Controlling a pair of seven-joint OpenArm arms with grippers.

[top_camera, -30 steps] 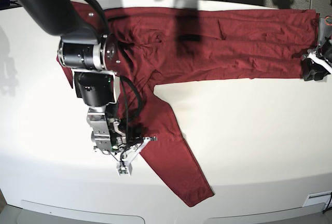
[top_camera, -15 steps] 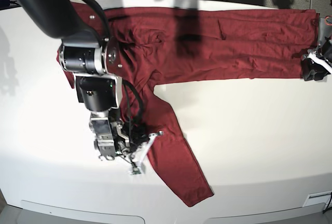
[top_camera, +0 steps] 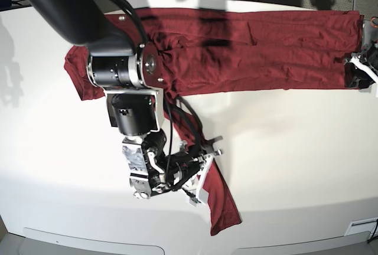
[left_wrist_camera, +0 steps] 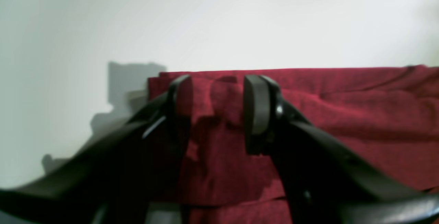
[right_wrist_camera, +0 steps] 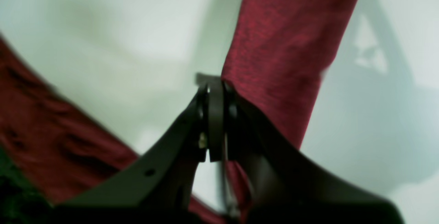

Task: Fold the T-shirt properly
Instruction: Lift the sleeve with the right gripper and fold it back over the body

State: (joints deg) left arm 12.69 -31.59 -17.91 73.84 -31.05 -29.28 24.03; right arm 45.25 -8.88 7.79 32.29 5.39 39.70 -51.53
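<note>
The right hand (right_wrist_camera: pixel 216 90) is clenched on the soft, floppy shirt (top_camera: pixel 266 48) sleeve edge, while the left hand (left_wrist_camera: pixel 216 110) sits released over the hem.

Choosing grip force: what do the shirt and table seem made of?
Shirt: thin, soft, matte maroon knit, probably cotton blend; it wrinkles and shows heathered texture up close. Table: smooth, hard white surface with soft glare, likely laminate or painted board.

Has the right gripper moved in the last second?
Yes. In the base view the right gripper has shifted rightward along the table's near edge, dragging the T-shirt sleeve with it.
</note>
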